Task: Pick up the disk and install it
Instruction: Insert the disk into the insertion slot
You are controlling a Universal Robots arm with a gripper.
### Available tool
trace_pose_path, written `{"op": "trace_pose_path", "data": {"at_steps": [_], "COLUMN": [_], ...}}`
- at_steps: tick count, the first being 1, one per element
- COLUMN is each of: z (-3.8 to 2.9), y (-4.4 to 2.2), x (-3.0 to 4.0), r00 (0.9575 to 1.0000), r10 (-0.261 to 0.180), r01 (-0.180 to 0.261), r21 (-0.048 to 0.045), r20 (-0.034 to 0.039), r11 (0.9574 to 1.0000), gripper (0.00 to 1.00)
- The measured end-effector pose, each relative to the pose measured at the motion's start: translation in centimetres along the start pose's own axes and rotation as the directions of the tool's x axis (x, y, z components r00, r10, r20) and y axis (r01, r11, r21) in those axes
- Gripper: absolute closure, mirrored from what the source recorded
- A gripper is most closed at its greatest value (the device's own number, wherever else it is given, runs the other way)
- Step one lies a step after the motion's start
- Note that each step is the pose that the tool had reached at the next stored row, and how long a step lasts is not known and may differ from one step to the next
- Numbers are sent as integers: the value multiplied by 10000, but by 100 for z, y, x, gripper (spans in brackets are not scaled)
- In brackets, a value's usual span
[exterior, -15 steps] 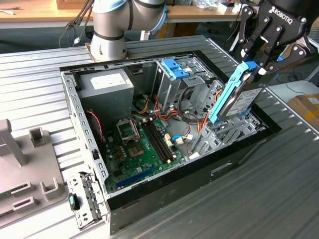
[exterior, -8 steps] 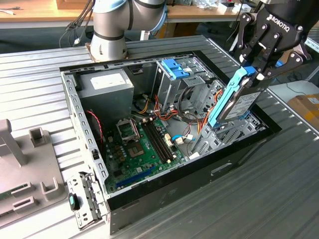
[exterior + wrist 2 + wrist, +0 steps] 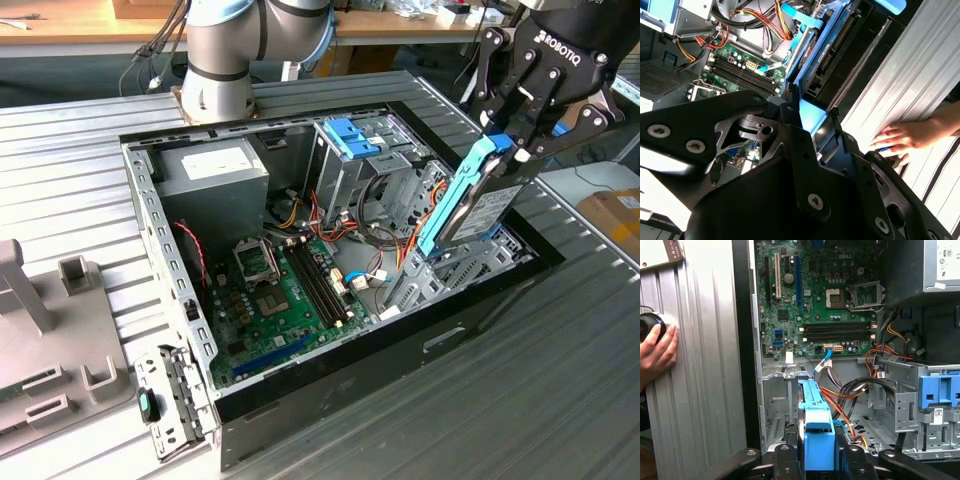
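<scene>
- Pincer (image 3: 818, 452), nearest the lens in both wrist views: black linkage, fingers clamped from two sides on the blue bracket (image 3: 455, 200) at the disk's upper end. Gripping that end leaves the lower length free, I judge, to go down into a slot.
- Grey fixture (image 3: 50, 340), at the exterior view's left: it sits on the ribbed table (image 3: 560, 380), apart from the case.
- Computer case (image 3: 140, 200): it lies on its side with the panel off, so the inside can be reached from above.
- Power-supply box (image 3: 215, 170): grey with a white label, in the far corner of the case.
- Motherboard (image 3: 280, 290): green, flat on the case floor, with cables running across it towards the bays.
- Tall metal cage (image 3: 350, 175): it stands upright beside the cables and has a small blue latch (image 3: 352, 138) on top.
- Disk (image 3: 485, 210), at the exterior view's right end of the case: I hold it on edge and tilted, with its lower end down among the metal rails of the drive bay (image 3: 440, 280) by the case wall. It is a flat rectangle of dark grey metal with a white printed label on the face, and the light blue plastic runs along its edge and over its top.
- Hand (image 3: 657, 347): a person's, resting on a round dark object on the table outside the case wall.
</scene>
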State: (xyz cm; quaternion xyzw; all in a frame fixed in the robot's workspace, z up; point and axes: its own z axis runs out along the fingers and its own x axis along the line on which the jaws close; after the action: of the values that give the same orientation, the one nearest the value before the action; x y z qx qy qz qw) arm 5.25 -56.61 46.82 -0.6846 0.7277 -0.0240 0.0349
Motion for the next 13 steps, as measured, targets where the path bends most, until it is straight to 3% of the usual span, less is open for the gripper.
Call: {"op": "trace_pose_path", "data": {"at_steps": [4,13], "z": [4,127], "y": [0,10], "x": [0,18], "r00": [9999,9999], "r10": [-172,-173], "r01": [172,173], "r21": [-3,-4], "r20": [14,12], "r11": [9999,9999], "gripper": [63,63]}}
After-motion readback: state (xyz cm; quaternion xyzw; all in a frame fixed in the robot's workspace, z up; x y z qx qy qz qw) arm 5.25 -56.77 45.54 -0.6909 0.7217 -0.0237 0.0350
